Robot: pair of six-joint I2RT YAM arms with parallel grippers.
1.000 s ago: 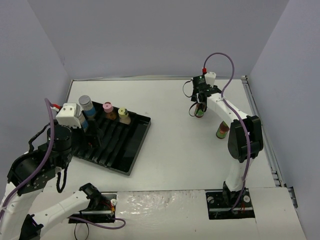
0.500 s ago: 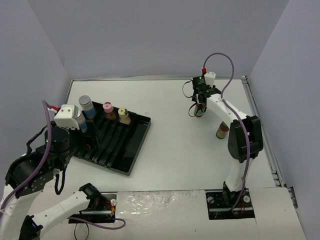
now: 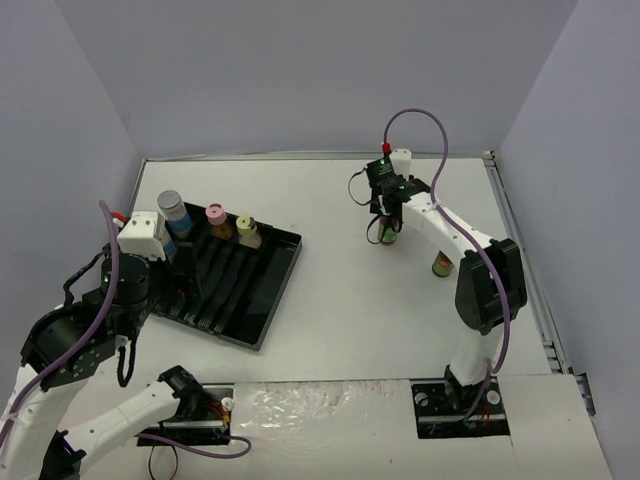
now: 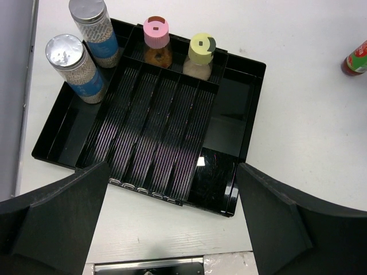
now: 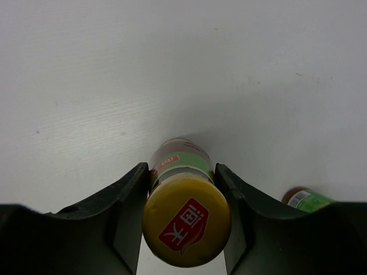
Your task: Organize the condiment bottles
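Top view: black tray (image 3: 262,300) sits left of centre. Along its far edge stand a silver-lidded bottle (image 3: 170,207), a pink-capped bottle (image 3: 215,218) and a pale-yellow-capped bottle (image 3: 246,229). The right gripper (image 3: 387,225) is over mid-table, well apart from the tray, clamped on a dark bottle (image 3: 387,236). The other dark bottle (image 3: 442,265) stands on the table nearer the right arm.

Left wrist: left gripper (image 4: 172,172) hangs above the tray, jaws wide, holding nothing. A 2nd silver-lidded bottle (image 4: 66,54) shows in the left compartment.

Right wrist: jaws press both sides of the dark bottle just under its yellow cap. Cannot tell if it is off the table.

Progress, as I judge it: 4 of 6 in the tray, 1 gripped, 1 untouched.
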